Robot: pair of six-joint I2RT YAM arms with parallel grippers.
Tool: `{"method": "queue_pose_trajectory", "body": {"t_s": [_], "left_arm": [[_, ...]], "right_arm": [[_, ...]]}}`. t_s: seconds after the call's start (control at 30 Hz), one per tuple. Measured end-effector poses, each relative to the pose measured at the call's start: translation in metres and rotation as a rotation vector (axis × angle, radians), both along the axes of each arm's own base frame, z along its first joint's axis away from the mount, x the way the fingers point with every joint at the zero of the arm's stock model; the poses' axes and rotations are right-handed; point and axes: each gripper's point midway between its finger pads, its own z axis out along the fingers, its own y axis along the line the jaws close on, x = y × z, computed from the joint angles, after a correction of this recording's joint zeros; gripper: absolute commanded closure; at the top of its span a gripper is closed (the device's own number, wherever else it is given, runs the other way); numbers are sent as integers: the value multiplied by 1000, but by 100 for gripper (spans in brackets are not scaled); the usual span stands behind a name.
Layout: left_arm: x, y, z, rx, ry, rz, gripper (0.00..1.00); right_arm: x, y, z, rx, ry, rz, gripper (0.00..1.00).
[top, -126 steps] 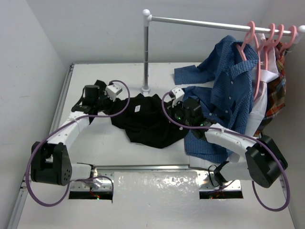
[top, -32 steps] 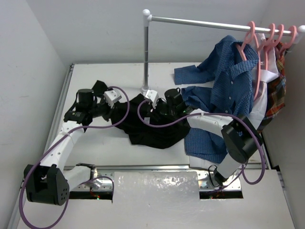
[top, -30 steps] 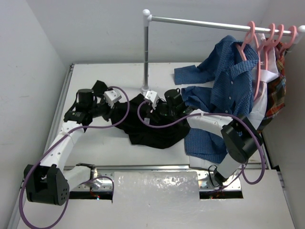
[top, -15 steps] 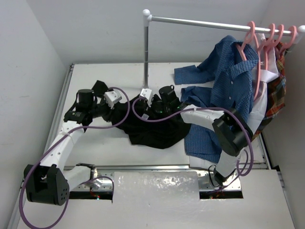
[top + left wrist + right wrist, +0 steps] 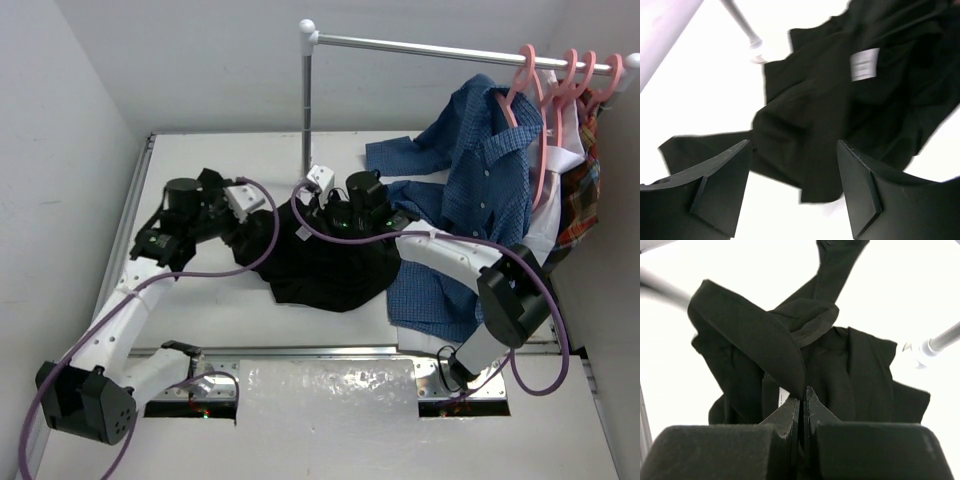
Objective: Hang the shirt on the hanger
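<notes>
Pinching fold of plain black soft fabric shirt (image 5: pixel 765 340): right gripper (image 5: pixel 801 399), jaws pressed together on cloth. Left gripper (image 5: pixel 792 150) jaws spread, nothing between, over shirt's 10 o'clock edge. Shirt heaped mid white table (image 5: pixel 200 300), small white label (image 5: pixel 864 65) showing. Thin salmon-pink plastic hanger (image 5: pixel 540 140) on metal rail (image 5: pixel 420 43) at 2 o'clock, well apart from shirt, against blue button-up shirt (image 5: pixel 480 190).

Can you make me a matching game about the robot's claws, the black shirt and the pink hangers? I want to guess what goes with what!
Things:
1. left claw
2. right claw
3. pink hangers
4. black shirt

Where or how:
A. hanging on the rail
B. open, holding nothing
C. crumpled on the table
D. shut, pinching a fold of cloth

Pairs: 1-B, 2-D, 3-A, 4-C
</notes>
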Motion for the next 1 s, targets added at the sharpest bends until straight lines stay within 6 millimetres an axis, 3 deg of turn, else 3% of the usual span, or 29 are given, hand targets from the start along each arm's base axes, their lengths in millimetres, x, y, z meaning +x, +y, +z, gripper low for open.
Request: {"method": "queue_pose_trajectory", "body": {"t_s": [0.17,0.27,0.4,0.5,0.7,0.87,0.93,0.97,1.0], "left_arm": [[-11,-32,-8,16,27,-69,35],[-12,-34,-1,0,10,-59,49],[-12,-33,6,-7,-35,-57,47],[-7,-31,-13,18,-7,-34,45],[4,-26,-76,88,140,0,39],[20,-21,-84,110,121,51,38],[26,-21,-81,108,98,61,45],[28,-22,-81,105,94,62,58],[30,-22,-83,101,97,66,63]], "right_arm": [[6,-3,2,0,63,-73,100],[11,-3,8,7,88,-117,100],[16,-4,13,20,111,-159,100],[16,-5,12,22,131,-174,100],[15,-5,9,30,160,-188,100],[14,-5,9,34,167,-191,100],[14,-4,9,34,168,-189,100],[14,-4,9,35,168,-188,100],[14,-4,9,35,168,-187,100]]}}
